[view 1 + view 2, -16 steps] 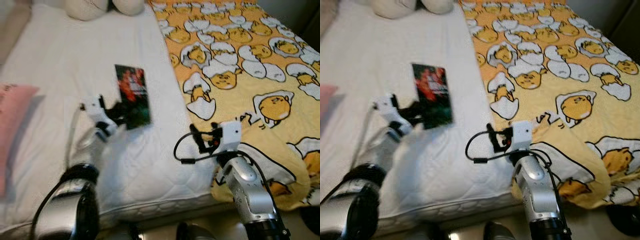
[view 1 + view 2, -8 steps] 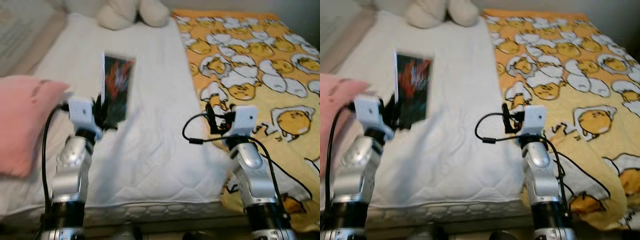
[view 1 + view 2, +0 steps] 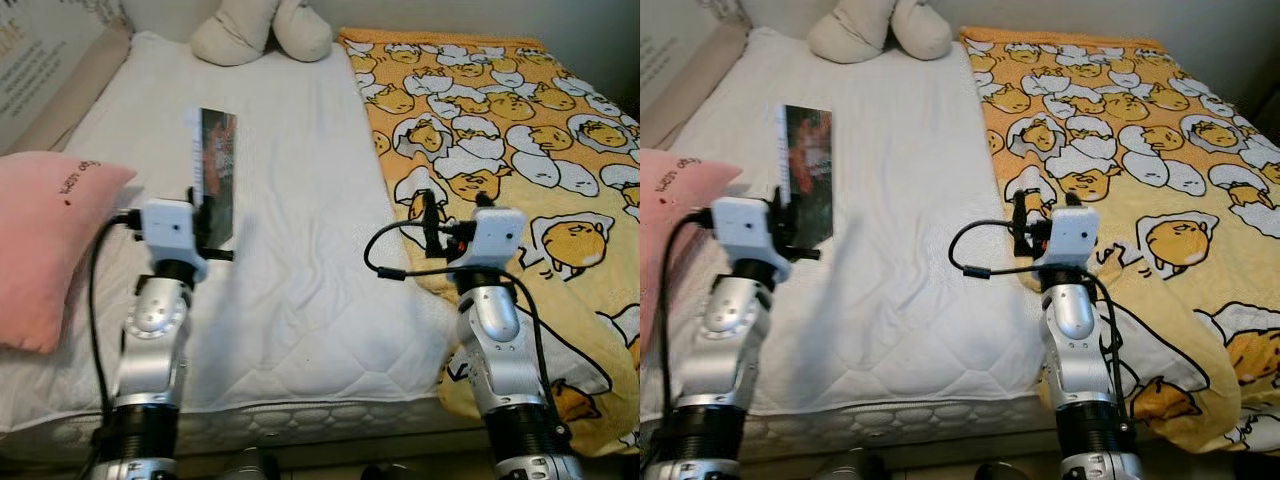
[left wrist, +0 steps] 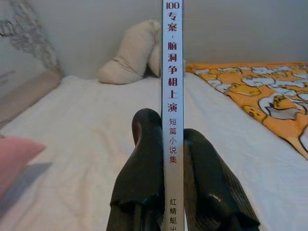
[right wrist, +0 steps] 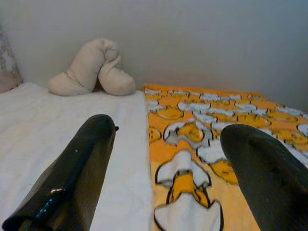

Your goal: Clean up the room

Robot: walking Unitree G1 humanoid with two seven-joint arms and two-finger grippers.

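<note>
My left gripper (image 4: 166,159) has its jaws clamped on a book (image 3: 213,175), upright above the white bed (image 3: 300,250); my left wrist view reads its spine, "100" over Chinese characters. My right gripper (image 5: 168,168) hangs spread wide over the egg-print blanket (image 3: 520,130). Beyond lies a cream plush (image 3: 262,28).

Bed (image 3: 290,250) with a white quilted mattress cover, seen from its foot end. Spread over the right half, an orange blanket (image 3: 520,130) printed with egg cartoons, its near edge hanging over the foot of the bed. At the head end, a cream plush toy (image 3: 262,28) lying on the white cover, just beside the blanket's top corner. On the left edge, a pink pillow (image 3: 45,240) with small dark lettering.
</note>
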